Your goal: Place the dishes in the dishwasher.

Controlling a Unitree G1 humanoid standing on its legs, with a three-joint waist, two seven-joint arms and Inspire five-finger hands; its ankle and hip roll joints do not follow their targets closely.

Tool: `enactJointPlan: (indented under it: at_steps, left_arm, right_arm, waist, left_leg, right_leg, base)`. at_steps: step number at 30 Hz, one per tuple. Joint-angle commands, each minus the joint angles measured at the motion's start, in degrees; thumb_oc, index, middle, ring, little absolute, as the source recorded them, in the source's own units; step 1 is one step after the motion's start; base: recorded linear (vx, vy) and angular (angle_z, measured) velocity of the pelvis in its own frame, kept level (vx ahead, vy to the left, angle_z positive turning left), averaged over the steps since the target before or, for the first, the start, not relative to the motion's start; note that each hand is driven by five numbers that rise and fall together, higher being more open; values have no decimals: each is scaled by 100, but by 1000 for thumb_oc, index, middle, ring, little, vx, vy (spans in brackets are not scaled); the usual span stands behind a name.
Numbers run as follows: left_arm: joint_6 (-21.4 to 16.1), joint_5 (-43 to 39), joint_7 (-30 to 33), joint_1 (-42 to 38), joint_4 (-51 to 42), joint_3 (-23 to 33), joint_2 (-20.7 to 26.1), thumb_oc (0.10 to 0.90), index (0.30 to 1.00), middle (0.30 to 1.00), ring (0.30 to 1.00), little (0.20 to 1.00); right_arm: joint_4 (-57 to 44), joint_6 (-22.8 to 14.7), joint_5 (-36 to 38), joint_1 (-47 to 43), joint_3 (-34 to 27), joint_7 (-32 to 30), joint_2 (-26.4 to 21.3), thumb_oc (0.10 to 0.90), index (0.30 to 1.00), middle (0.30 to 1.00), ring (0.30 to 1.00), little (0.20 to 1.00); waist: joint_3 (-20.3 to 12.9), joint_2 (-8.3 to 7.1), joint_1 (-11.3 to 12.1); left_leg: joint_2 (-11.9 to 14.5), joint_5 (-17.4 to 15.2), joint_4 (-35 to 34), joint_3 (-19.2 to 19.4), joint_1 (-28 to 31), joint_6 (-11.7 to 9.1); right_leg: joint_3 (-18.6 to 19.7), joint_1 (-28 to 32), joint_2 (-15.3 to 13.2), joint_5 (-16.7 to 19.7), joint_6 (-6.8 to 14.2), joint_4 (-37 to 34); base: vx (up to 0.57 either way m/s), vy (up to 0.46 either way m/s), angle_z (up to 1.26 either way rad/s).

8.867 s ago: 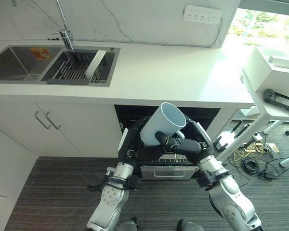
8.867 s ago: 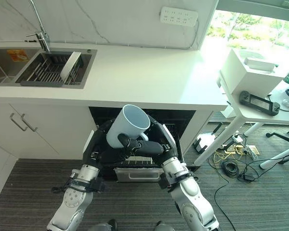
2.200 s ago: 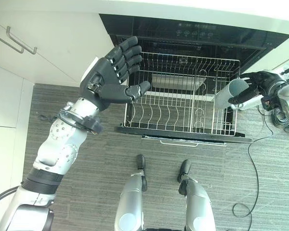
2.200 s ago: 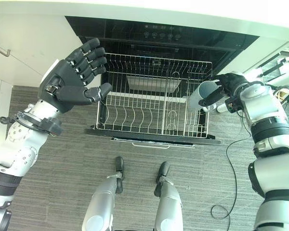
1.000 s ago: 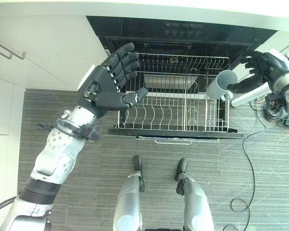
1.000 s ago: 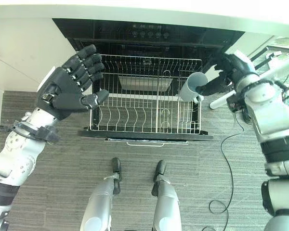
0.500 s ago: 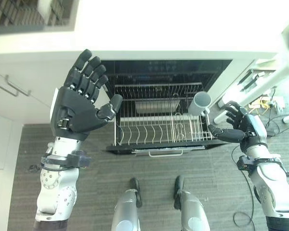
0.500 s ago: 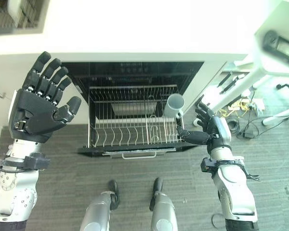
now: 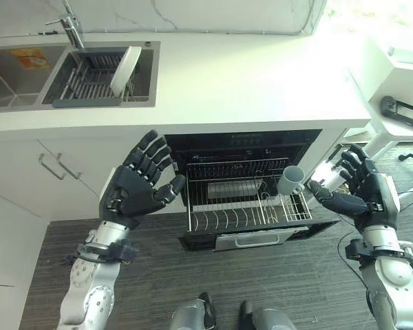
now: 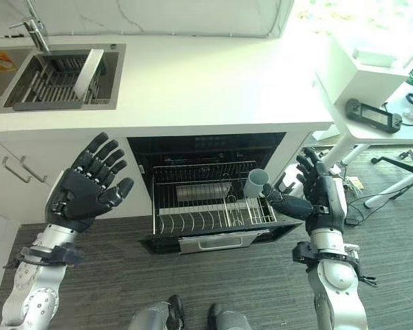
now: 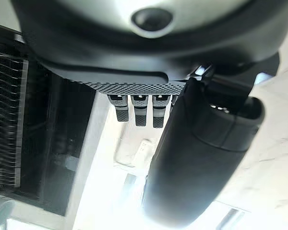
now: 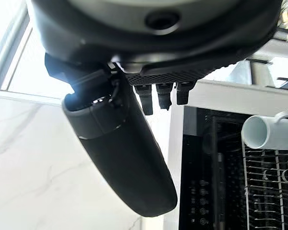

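— Checking progress from my end: the mug sits in the rack at its right rear corner, tilted, mouth up and toward me. Neither hand is on it. My right hand hangs just to the right of the rack, fingers spread and straight, holding nothing. My left hand is raised in front of the cabinet to the left of the dishwasher, palm open, fingers fanned, also empty.

— So is that it for the dishes?

— I'd judge not. Up on the surface there's a sink with a drainer, and a white plate leans on edge in it. That looks like the next piece to fetch. The rack is pulled out and mostly bare, so there's room.

— Do the wrist cameras add anything?

— A little. The right wrist view looks past my thumb and straight fingers and catches the mug's round rim close up, leaning against the rack wires, well apart from the hand. The head views can't give me that angle, but they alone show the sink and plate. The left wrist view gives me the thumb, straight fingertips and the dark dishwasher opening, with the mug at the lower left edge.
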Motion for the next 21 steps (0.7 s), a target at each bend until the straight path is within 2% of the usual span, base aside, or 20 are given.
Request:
enactJointPlan:
  at_steps: [1, 5, 6, 7, 8, 9, 10, 11, 12, 13, 14, 18, 20, 21]
  left_arm:
    - [-631, -105, -249, -393, -762, 146, 169, 800, 900, 900, 900, 900]
    - [-595, -157, -442, -263, -851, 171, 76, 800, 900, 900, 900, 900]
    - [-590, -119, -452, -255, -888, 147, 66, 800, 900, 900, 900, 900]
    - [-583, -97, -435, -262, -924, 119, 60, 800, 900, 900, 900, 900]
    - [-571, -123, -425, -272, -930, 101, 60, 800, 900, 900, 900, 900]
    - [-553, -183, -420, -274, -934, 108, 85, 800, 900, 900, 900, 900]
    - [-582, -257, -396, -205, -980, 159, 123, 800, 900, 900, 900, 900]
    - [-602, -269, -369, -141, -1028, 189, 117, 800, 900, 900, 900, 900]
    - [-689, -367, -327, 34, -1111, 248, 107, 800, 900, 900, 900, 900]
    - [-805, -411, -298, 87, -1107, 232, 71, 800, 900, 900, 900, 900]
    - [-881, -443, -294, 62, -1082, 187, 29, 800, 900, 900, 900, 900]
    - [-977, -455, -372, 22, -1035, 171, -41, 800, 900, 900, 900, 900]
    - [-1011, -463, -407, 0, -1040, 206, -59, 800, 900, 900, 900, 900]
    - [-998, -518, -422, -26, -1036, 272, -18, 800, 900, 900, 900, 900]
  right_arm:
    - [-374, -872, 211, -266, -443, -17, -265, 800, 900, 900, 900, 900]
    - [-429, -867, 248, -208, -531, -15, -362, 800, 900, 900, 900, 900]
    - [-426, -870, 262, -213, -560, -48, -400, 800, 900, 900, 900, 900]
    - [-438, -860, 287, -233, -573, -111, -453, 800, 900, 900, 900, 900]
    - [-450, -827, 309, -271, -575, -170, -494, 800, 900, 900, 900, 900]
    - [-451, -762, 339, -325, -584, -205, -541, 800, 900, 900, 900, 900]
    - [-476, -665, 363, -376, -604, -176, -627, 800, 900, 900, 900, 900]
    - [-505, -646, 363, -354, -612, -139, -661, 800, 900, 900, 900, 900]
    - [-558, -621, 366, -266, -653, -58, -777, 800, 900, 900, 900, 900]
    - [-571, -580, 402, -305, -673, -65, -895, 800, 900, 900, 900, 900]
    - [-576, -485, 437, -424, -670, -148, -1008, 800, 900, 900, 900, 900]
    - [-586, -389, 474, -572, -656, -229, -1088, 800, 900, 900, 900, 900]
    - [-593, -327, 411, -653, -623, -227, -1095, 800, 900, 900, 900, 900]
    - [-603, -294, 416, -703, -599, -260, -1128, 800, 900, 900, 900, 900]
  waist:
    - [-209, -115, -31]
    - [-232, -173, -20]
    - [-168, -224, -16]
    - [-133, -281, 11]
    - [-82, -318, 13]
    - [-63, -330, -2]
    - [-37, -300, -44]
    - [-54, -267, -63]
    - [-129, -167, -99]
    - [-203, -123, -89]
    - [-257, -87, -60]
    - [-312, -27, -80]
    - [-365, 20, -83]
    - [-394, 54, -85]
  left_leg:
    - [-215, -496, -498, -548, 671, -367]
    - [-246, -428, -498, -251, 916, -389]
    - [-315, -407, -498, -147, 1090, -434]
    - [-334, -198, -498, -51, 1093, -570]
    - [-224, -65, -498, 71, 1100, -666]
    - [-43, -181, -498, 94, 1130, -735]
    - [289, -204, -498, 88, 1128, -763]
    - [431, -154, -498, 14, 1108, -821]
    - [807, 93, -498, -225, 819, -1035]
    - [1110, 329, -498, -574, 457, -1233]
    - [1339, 556, -498, -940, 183, -1336]
    - [1589, 598, -498, -1225, 111, -1391]
    - [1551, 412, -498, -1365, 235, -1408]
    - [1443, 245, -498, -1309, 368, -1388]
  right_leg:
    - [5, 175, 15, -258, 358, -53]
    - [-102, 248, -120, -280, 253, -53]
    - [-92, 340, -195, -306, 226, -53]
    - [-107, 361, -289, -250, 193, -53]
    - [-144, 421, -368, -227, 177, -53]
    - [-119, 506, -407, -283, 190, -53]
    - [-116, 550, -421, -319, 188, -53]
    - [-97, 549, -403, -345, 193, -53]
    - [-51, 477, -329, -339, 165, -53]
    - [91, 449, -286, -390, 138, -53]
    - [235, 469, -275, -475, 99, -53]
    - [391, 455, -374, -529, 103, -53]
    - [454, 390, -508, -495, 182, -53]
    - [515, 358, -684, -435, 354, -53]
  base:
    - [157, -161, -1]
    - [116, -101, 6]
    - [109, -73, 4]
    - [89, -43, 13]
    - [122, 1, 16]
    - [150, 131, 14]
    - [153, 200, 17]
    - [80, 328, 16]
    - [84, 421, 1]
    - [151, 585, -26]
    - [160, 498, -46]
    - [114, 372, -45]
    - [110, 511, -51]
    - [92, 601, -43]
